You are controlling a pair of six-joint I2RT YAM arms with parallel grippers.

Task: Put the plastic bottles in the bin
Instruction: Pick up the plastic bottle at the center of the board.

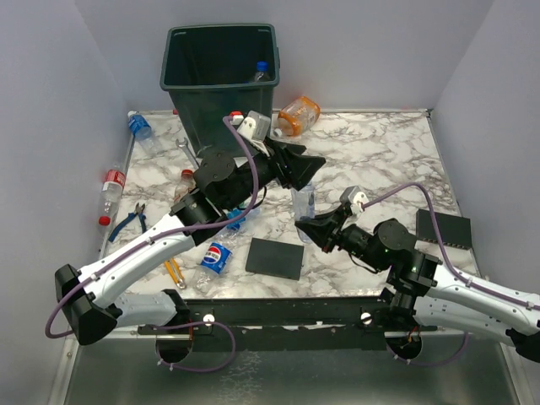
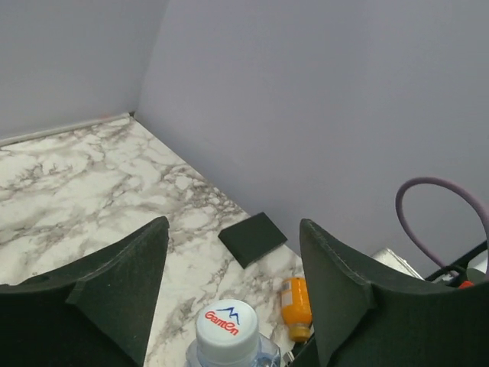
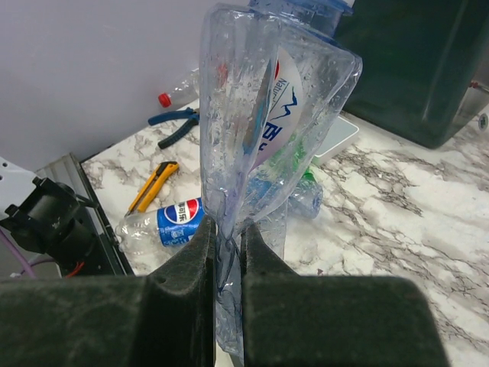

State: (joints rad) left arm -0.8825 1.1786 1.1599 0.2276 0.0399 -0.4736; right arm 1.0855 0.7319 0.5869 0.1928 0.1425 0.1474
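Two arms: both are working over the white-veined marble table (image 1: 380,160), in front of the tall dark green square plastic bin (image 1: 221,80).
Step in hand: a handover, as I judge it; the right gripper (image 3: 227,306) is pinching the base of a crushed clear plastic bottle with a white cap (image 3: 260,145), holding it upright.
Right gripper: clenched on that bottle, the jaws nearly meeting through the flattened plastic.
Left gripper: the left gripper (image 2: 233,298) is standing partly spread around the bottle's capped top, touching neither side that I can see.
Bottle's place: between the two grippers, in front of the bin and a little to its right, lifted off the table.
Next move: probably closing the left jaws squarely on the neck before the right lets go, then carrying the bottle up over the bin's rim.
Already binned: one blue-capped clear bottle (image 1: 261,72) is leaning inside the bin.
Still out: a crushed blue Pepsi-label bottle (image 1: 217,256) is lying well in front of the bin.
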